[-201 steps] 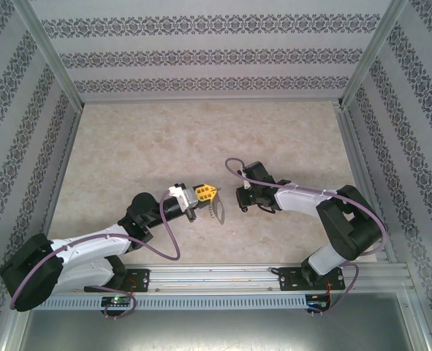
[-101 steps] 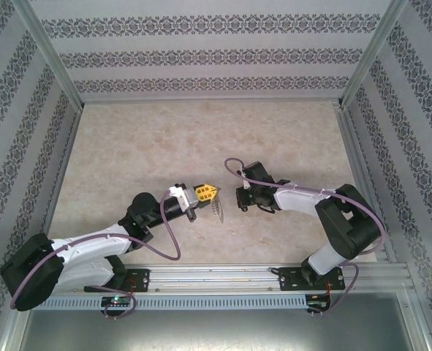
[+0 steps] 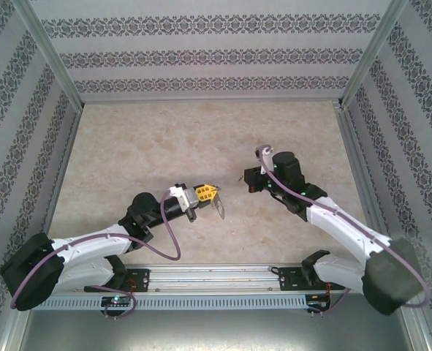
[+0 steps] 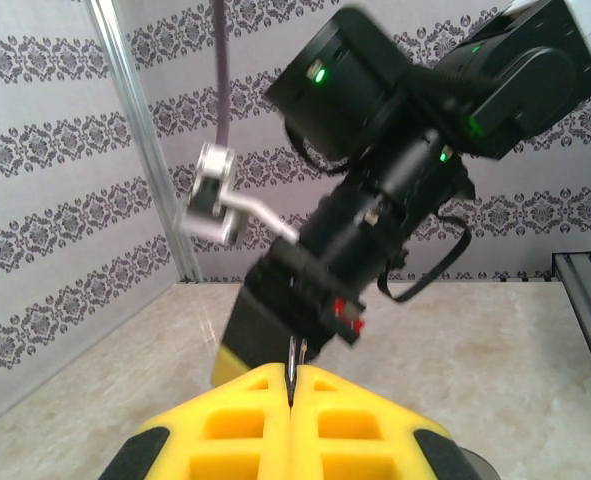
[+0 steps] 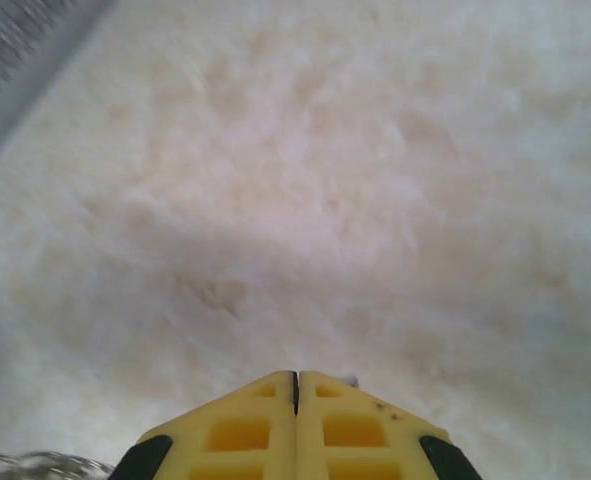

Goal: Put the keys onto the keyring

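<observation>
Top external: left fingers (image 3: 206,192) clench keyring (image 3: 219,207); right fingers (image 5: 240,432) pressed together just opposite.

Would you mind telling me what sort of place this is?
Probably a lab test booth: two robot arms bolted to a metal rail, a marble-look tabletop, and wallpapered panels boxing it in.

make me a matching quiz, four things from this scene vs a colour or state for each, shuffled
Things:
1 left gripper
2 right gripper
3 keyring
4 table

Colour or state:
a beige, marbled
b shut, apart from the keyring
c grey metal loop
d shut on the keyring

Pairs: 1-d, 2-b, 3-c, 4-a
</observation>
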Tool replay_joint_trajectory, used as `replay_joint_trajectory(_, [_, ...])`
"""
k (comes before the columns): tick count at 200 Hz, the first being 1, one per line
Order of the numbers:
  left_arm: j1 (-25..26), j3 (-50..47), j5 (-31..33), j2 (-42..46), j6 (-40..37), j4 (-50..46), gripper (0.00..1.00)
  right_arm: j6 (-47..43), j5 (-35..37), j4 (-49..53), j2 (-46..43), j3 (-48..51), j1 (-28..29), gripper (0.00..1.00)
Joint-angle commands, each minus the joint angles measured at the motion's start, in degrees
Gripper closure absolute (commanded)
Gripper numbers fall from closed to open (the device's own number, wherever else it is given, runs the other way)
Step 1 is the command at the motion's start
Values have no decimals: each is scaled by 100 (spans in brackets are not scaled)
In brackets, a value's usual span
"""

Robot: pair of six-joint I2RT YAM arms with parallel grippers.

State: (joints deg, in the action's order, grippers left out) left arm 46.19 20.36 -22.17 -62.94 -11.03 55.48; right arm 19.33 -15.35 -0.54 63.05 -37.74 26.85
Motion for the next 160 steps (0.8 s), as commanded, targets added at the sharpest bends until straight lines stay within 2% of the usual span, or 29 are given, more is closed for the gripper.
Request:
replay_joint_trajectory(1, [100, 14, -13, -50, -116, 307, 100, -57, -885, -441, -435, 331, -117, 100])
replay_joint_trajectory(34, [96, 95, -72, -32, -141, 178, 100, 19, -1531, -780, -1075, 484, -250, 100])
replay_joint_trajectory(86, [100, 267, -145, -105, -181, -20, 100, 217, -2151, -1203, -1752, 694, -285, 100])
replay_joint_trajectory(160, [100, 590, -337, -496, -147, -92, 100, 355, -2438, -1550, -2152, 969, -166, 100])
